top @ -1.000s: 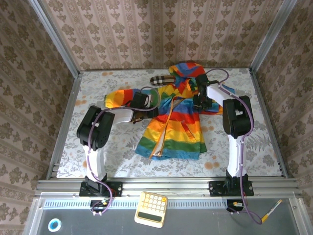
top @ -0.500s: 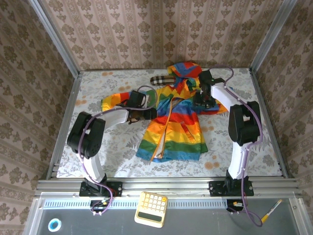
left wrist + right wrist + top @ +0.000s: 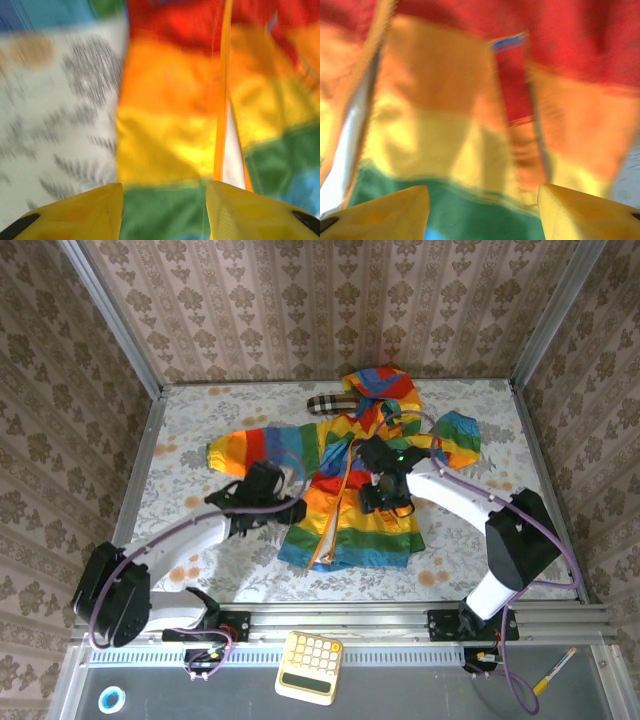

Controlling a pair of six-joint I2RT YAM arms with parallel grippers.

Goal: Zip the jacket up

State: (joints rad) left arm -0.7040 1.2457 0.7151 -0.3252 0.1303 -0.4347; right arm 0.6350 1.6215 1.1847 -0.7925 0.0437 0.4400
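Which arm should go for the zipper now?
Left, probably: the left gripper, open, hangs over the zipper, which runs beside one finger; the right gripper is over a front panel, zipper at its view's edge.

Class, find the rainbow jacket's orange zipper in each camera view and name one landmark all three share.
Top external: zipper runs down the picture's centre, slanting left.
Left wrist: upright strip right of centre.
Right wrist: blurred slanting strip at left.
Shared landmark: the green stripe beside it.
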